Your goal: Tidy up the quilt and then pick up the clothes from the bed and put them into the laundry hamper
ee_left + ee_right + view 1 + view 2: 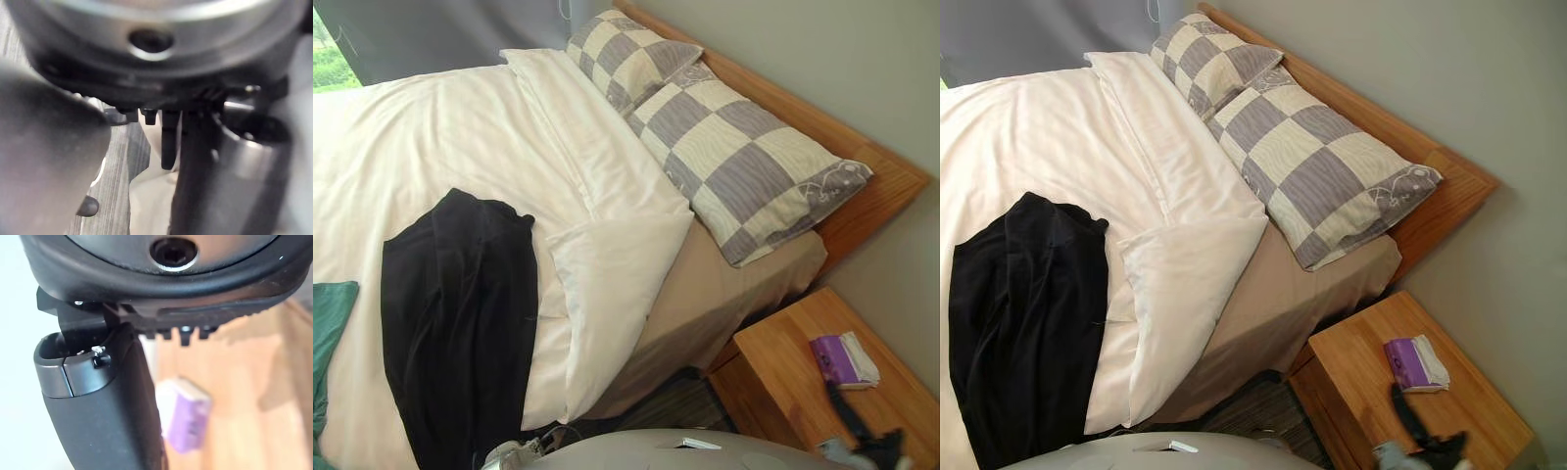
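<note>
**Quilt corner flipped back, clothes on the bed**

Left eye view: the white quilt (460, 137) covers most of the bed, but its near corner is folded back on itself, baring the tan sheet (715, 294) below the two grey-and-cream checked pillows (744, 166). A black garment (460, 313) lies crumpled on the quilt, running off the bottom edge. A teal cloth (328, 323) pokes in beside it, mostly cut off by the frame. The wooden headboard (867, 171) runs along the wall.

Right eye view: the light wooden nightstand (1361, 367) sits just beside the bed, with only a narrow strip of dark striped floor (1258, 406) between them. A purple-and-white tissue pack (1415, 362) lies on top, the rest of the top bare. The right hand (1420, 431) shows dark at the nightstand's near edge, apart from the pack. It's partly cut off, so I can't tell if it's open or closed.

Left wrist view: the left hand (146, 93) is a dark blur over striped floor and something pale. Can't tell its state.

Right wrist view: the hand's bulk hangs over the nightstand and the blurry pack, touching neither.
</note>
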You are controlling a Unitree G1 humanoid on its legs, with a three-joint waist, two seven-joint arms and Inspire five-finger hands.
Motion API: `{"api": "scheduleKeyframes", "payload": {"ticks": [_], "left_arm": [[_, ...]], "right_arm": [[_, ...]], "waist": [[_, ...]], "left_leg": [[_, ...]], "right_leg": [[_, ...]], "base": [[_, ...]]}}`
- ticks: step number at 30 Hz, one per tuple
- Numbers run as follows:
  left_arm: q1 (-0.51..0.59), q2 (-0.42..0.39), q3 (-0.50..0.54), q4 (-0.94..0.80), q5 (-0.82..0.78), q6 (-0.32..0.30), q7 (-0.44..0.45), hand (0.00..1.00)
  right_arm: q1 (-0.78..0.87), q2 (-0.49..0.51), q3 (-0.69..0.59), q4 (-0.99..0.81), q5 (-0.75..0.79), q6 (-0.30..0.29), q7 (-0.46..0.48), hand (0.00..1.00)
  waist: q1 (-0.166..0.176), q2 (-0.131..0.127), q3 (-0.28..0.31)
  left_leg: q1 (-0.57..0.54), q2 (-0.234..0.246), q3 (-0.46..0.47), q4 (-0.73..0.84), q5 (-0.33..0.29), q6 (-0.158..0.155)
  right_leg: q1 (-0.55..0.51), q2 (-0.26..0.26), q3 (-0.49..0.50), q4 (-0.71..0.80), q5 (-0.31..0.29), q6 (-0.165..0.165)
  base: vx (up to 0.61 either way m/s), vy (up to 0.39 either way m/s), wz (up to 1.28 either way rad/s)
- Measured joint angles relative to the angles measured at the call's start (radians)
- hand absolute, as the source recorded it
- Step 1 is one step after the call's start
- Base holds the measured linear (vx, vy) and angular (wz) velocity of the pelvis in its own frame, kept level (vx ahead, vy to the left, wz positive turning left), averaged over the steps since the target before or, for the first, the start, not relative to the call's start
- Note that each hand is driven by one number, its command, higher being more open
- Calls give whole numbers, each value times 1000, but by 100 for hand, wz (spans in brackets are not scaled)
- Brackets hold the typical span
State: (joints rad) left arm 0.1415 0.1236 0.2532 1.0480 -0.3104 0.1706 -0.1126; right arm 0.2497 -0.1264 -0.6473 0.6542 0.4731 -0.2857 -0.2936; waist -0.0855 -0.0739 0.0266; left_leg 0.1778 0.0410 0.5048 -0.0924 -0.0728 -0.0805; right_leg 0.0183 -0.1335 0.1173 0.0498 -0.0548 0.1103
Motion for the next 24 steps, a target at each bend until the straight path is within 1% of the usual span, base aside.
{"api": "scheduleKeyframes", "payload": {"ticks": [1, 2, 5, 8, 10, 11, 13, 14, 15, 16, 17, 19, 20, 22, 24], "left_arm": [[3, 1, 1, -2, -1, 3, 0, 100], [6, 0, 5, -7, -2, 5, 0, 100], [8, -2, 13, -7, -4, 7, 0, 100], [16, -1, 14, -9, -8, 7, 0, 100], [17, -1, 10, -9, -11, 8, 1, 100], [17, 1, 5, -9, -11, 9, 1, 100], [13, 6, -17, -8, -13, 14, 6, 100], [12, 8, -25, -7, -14, 17, 9, 100], [5, 13, -43, -6, -15, 27, 16, 100], [2, 15, -58, -4, -15, 31, 22, 100], [-2, 17, -66, -3, -15, 31, 25, 100], [-27, 23, -102, 4, -38, 36, 45, 100], [-29, 23, -107, 4, -38, 39, 50, 100], [-39, 25, -140, 5, -40, 54, 74, 100], [-54, 26, -154, 17, -41, 60, 90, 100]], "right_arm": [[-3, -12, -14, -31, 0, 0, -5, 100], [-8, -42, -51, -101, -2, 1, -19, 100], [-36, -79, -111, -202, -50, 2, -29, 100], [-67, -90, -115, -300, -89, 8, -29, 100], [-91, -118, -92, -402, -158, 30, -15, 100], [-100, -139, -72, -444, -182, 47, -2, 100], [-150, -216, -4, -519, -244, 103, 51, 100], [-165, -236, 18, -526, -256, 115, 64, 100], [-195, -266, 58, -537, -273, 139, 87, 100], [-234, -289, 103, -542, -280, 161, 115, 100], [-252, -298, 126, -543, -291, 171, 126, 100], [-319, -321, 220, -543, -313, 213, 176, 100], [-332, -326, 248, -542, -313, 222, 185, 100], [-366, -340, 344, -543, -334, 246, 239, 100], [-382, -341, 390, -543, -349, 257, 271, 100]], "waist": [[-3, 0, -1], [-4, -1, -2], [-9, -1, -3], [-23, -2, -6], [-29, -1, -12], [-31, -1, -13], [-34, 1, -17], [-33, 0, -18], [-32, 4, -26], [-31, 3, -36], [-31, 3, -38], [-25, 4, -39], [-24, 4, -39], [-21, 6, -40], [-22, 7, -41]], "left_leg": [[-1, -1, 1, 0, 0, 0], [0, -2, 3, 0, 1, 1], [0, -3, 1, 0, 5, 7], [-4, -6, -5, 0, 6, 9], [-18, -13, -10, 1, 5, 12], [-25, -15, -16, 1, 6, 15], [-33, -22, -34, 1, 10, 21], [-34, -22, -39, 1, 10, 21], [-38, -22, -49, 2, 12, 24], [-51, -22, -61, 3, 14, 26], [-56, -22, -65, 4, 16, 26], [-70, -22, -84, 4, 22, 29], [-70, -21, -89, 5, 23, 29], [-73, -17, -104, 4, 24, 29], [-80, -16, -114, 5, 26, 32]], "right_leg": [[-1, 0, 1, 0, -3, -5], [-2, -1, 2, 0, -10, -14], [-2, -1, 1, 0, -15, -23], [-4, -4, -1, 0, -16, -24], [-18, -8, -1, 0, -16, -24], [-20, -9, -2, 1, -16, -23], [-20, -13, -13, 0, -16, -23], [-20, -13, -17, 0, -16, -23], [-20, -14, -27, -1, -16, -23], [-27, -15, -38, -2, -16, -23], [-29, -15, -41, -2, -16, -23], [-32, -17, -60, -2, -14, -22], [-31, -17, -63, -2, -14, -21], [-25, -15, -77, -2, -7, -12], [-23, -15, -89, -1, 1, -11]], "base": [[-88, -75, -6], [-58, -69, -4], [-42, -69, 0], [-19, -45, 2], [-6, -15, 2], [5, -36, 11], [3, -41, 17], [-15, -43, 19], [-12, -53, 24], [-3, -56, 24], [4, -57, 24], [5, -62, 23], [6, -63, 21], [10, -56, 18], [6, -33, 16]]}}
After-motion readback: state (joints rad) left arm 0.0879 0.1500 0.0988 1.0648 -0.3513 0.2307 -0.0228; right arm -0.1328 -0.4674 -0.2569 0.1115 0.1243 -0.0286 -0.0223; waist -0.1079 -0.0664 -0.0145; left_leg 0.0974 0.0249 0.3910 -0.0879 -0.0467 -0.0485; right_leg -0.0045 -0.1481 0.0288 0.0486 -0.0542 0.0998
